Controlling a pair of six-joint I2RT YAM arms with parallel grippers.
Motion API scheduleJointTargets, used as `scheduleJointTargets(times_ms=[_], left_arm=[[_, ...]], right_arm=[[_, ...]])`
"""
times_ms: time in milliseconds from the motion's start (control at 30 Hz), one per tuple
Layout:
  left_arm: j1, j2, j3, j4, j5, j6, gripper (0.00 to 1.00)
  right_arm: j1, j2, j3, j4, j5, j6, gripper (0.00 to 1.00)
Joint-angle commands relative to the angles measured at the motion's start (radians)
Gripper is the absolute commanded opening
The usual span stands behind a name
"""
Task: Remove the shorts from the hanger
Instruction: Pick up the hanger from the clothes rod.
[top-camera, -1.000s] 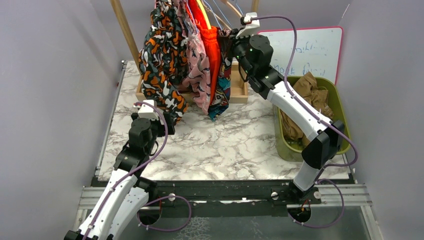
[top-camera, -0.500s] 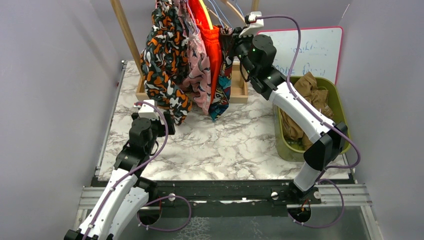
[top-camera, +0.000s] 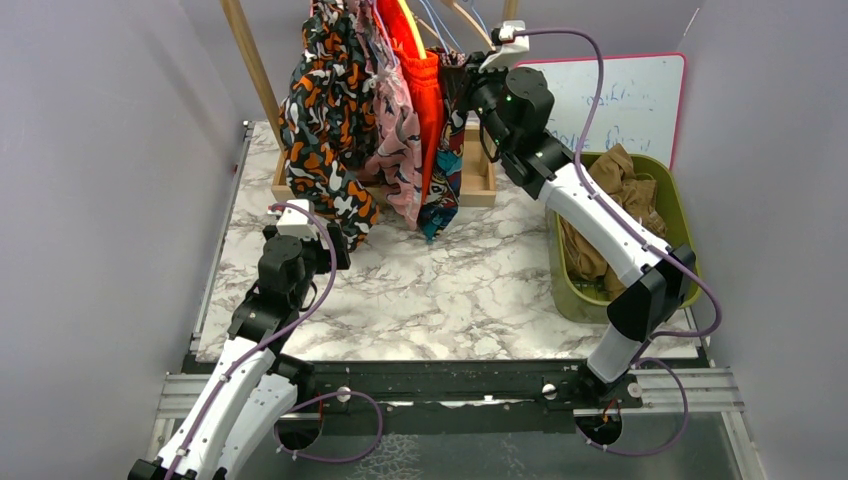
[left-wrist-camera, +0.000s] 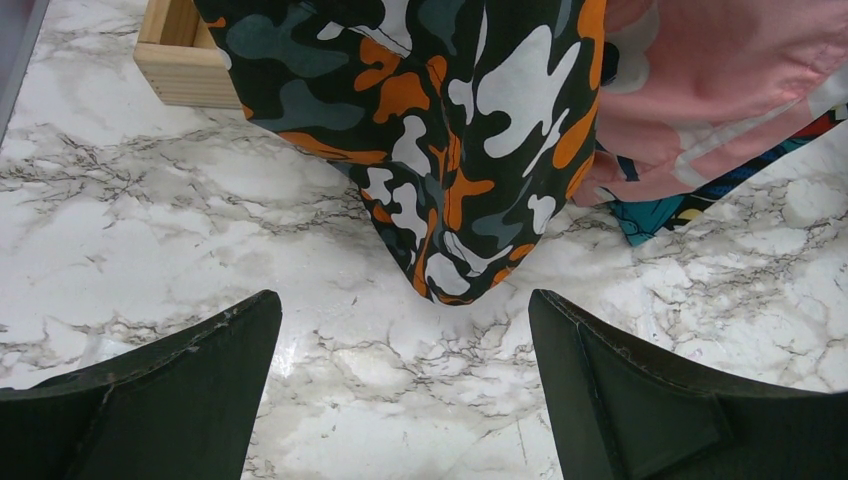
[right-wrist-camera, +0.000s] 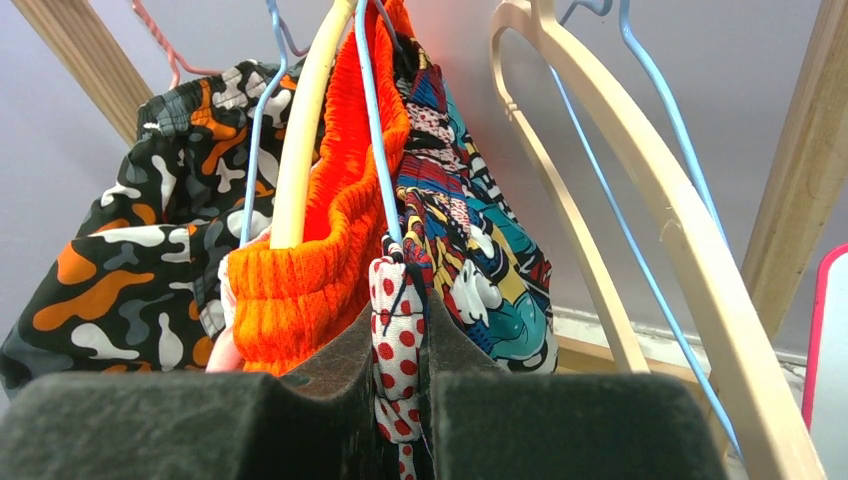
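**A:** What's on the left?

**B:** The left gripper (left-wrist-camera: 403, 310) is spread wide and empty, low over the white marble tabletop (left-wrist-camera: 150, 230). Just ahead of it hangs the hem of the black, orange and white blotch-print fabric shorts (left-wrist-camera: 450, 150). The pink print fabric shorts (left-wrist-camera: 720, 90) are off to its right.

**A:** And on the right?

**B:** The right gripper (right-wrist-camera: 400, 345) is up among the hangers. It pinches a red-and-white spotted strip of the multicolour print fabric shorts (right-wrist-camera: 480, 250), which hang on a thin blue wire hanger (right-wrist-camera: 372, 130). The bright orange ribbed shorts (right-wrist-camera: 330, 230) are just to its left.

**A:** How far along is the task?

**B:** Partway, I'd judge. Bare pale wooden hangers (right-wrist-camera: 610, 140) stand to that gripper's right. Crumpled tan fabric (top-camera: 615, 180) lies in the green plastic bin (top-camera: 683, 235), back toward that arm's base. Four pairs are still on hangers.

**A:** Anything unclear?

**B:** The rail is cut off above. I can't tell how many pairs the bin holds, nor whether the spotted strip is waistband or drawstring.
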Motion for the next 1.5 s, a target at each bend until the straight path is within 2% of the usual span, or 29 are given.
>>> scheduleJointTargets(times_ms=[0, 367, 533, 1000, 1100, 1300, 1467], left_arm=[[0.005, -0.008, -0.007, 0.018, 0.019, 0.008, 0.96], [0.004, -0.008, -0.007, 0.016, 0.019, 0.008, 0.96], [0.005, -0.01, -0.008, 0.017, 0.019, 0.008, 0.96], [0.006, -0.012, -0.008, 0.017, 0.019, 0.008, 0.96], [0.005, -0.012, -0.008, 0.015, 0.02, 0.007, 0.96], [0.005, -0.01, -0.009, 0.017, 0.023, 0.006, 0.96], [0.005, -0.012, -0.009, 0.018, 0.022, 0.006, 0.96]], right_arm=[[0.005, -0.056, 0.085, 0.106, 0.04, 0.039, 0.01], [0.005, -0.09, 0.063, 0.109, 0.056, 0.049, 0.01], [0.005, -0.141, -0.01, 0.15, 0.089, 0.03, 0.01], [0.005, -0.291, -0.181, 0.039, -0.038, 0.021, 0.01], [0.005, -0.327, -0.204, -0.038, -0.053, 0.009, 0.01], [0.004, -0.482, -0.383, -0.084, -0.065, 0.009, 0.01], [0.005, -0.656, -0.599, -0.082, -0.065, 0.018, 0.01]])
